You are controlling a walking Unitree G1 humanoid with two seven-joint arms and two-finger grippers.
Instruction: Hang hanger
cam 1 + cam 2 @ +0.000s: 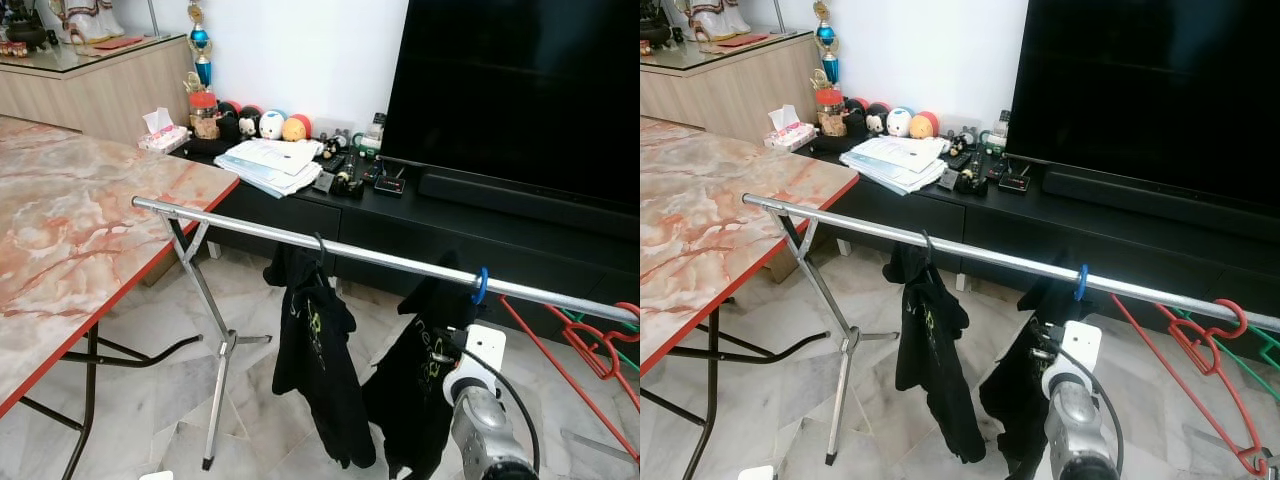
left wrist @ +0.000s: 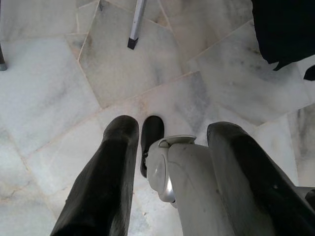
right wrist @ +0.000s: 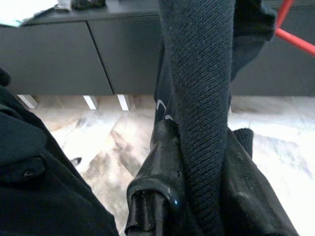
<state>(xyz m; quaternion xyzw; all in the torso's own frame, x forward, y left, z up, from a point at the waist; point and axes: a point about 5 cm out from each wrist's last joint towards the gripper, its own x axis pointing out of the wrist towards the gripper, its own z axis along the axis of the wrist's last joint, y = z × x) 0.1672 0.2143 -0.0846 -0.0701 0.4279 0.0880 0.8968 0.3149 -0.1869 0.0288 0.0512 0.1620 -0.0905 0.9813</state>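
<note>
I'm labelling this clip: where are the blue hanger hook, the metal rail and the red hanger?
blue hanger hook (image 1: 481, 285), left eye view, curve over the rail.
metal rail (image 1: 260, 230), left eye view, bare tube.
red hanger (image 1: 1200, 345), right eye view, upper arm below its hook.

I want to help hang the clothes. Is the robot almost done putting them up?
Nearly. One black shirt already hangs from the silver rail. A second black garment hangs by a blue hook over the rail, and the right gripper is shut on its cloth. What looks left is letting go. The left gripper hangs idle over the floor. Empty red hangers wait at the rail's end.
</note>
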